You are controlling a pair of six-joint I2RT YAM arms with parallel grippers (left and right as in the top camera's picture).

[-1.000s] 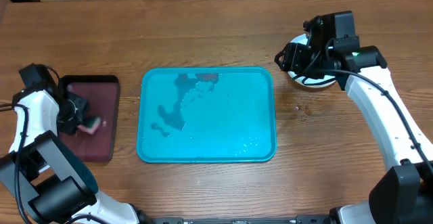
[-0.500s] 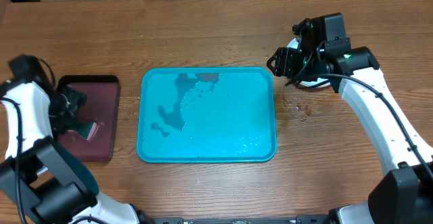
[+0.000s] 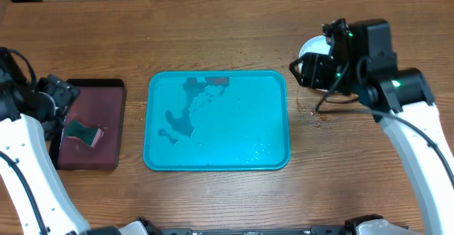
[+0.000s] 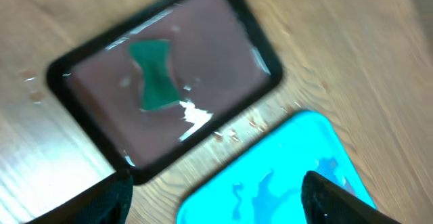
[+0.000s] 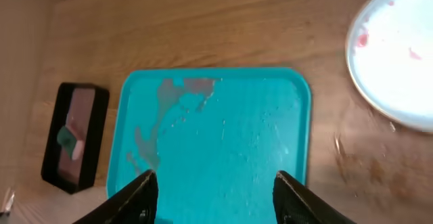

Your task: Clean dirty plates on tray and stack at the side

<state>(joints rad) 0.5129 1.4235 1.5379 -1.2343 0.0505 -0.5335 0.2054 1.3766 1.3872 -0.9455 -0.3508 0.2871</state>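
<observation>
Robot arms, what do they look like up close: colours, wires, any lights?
The left arm and right arm have white shells, black joints and loose black cables. Green lights glow near the right wrist. The left hand and right hand are black, each with two fingers.

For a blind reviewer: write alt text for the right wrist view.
A turquoise tray, streaked with smears and holding no plates, lies on a wooden table beyond the open right gripper. A smeared white plate sits off the tray at upper right; a dark tray with a green sponge lies at left.
</observation>
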